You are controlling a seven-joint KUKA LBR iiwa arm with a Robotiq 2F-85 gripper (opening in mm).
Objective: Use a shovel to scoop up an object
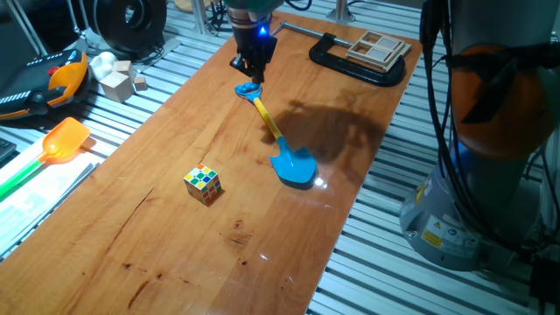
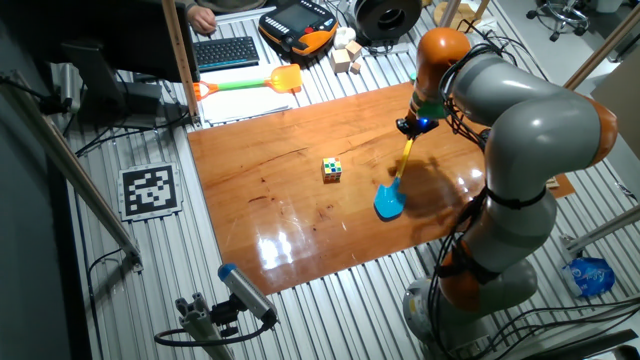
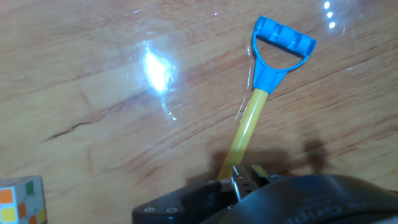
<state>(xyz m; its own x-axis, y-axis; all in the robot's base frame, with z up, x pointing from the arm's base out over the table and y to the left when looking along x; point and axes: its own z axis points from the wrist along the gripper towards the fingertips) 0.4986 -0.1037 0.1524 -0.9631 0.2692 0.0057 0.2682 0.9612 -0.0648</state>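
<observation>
The shovel [image 1: 278, 138] is held at a slant over the wooden table, its blue blade [image 1: 293, 166] towards the near edge and its blue D loop [image 1: 248, 90] at the far end. The gripper [image 1: 252, 75] grips the shaft just below that loop, and I cannot make out the gap between its fingers. From the other fixed view, the gripper [image 2: 416, 126] sits at the top of the yellow shaft [image 2: 403, 160]. The hand view shows the loop [image 3: 283, 46] free, with the shaft running under the dark gripper body [image 3: 273, 199]. The object, a multicoloured cube [image 1: 203, 185], rests apart to the blade's left.
A black C-clamp [image 1: 354, 63] holding a wooden block sits at the table's far right corner. Off the table's left edge lie an orange scoop [image 1: 63, 140] with a green handle, pale wooden blocks [image 1: 118, 83] and a controller. The arm's base [image 2: 500, 270] stands at the right.
</observation>
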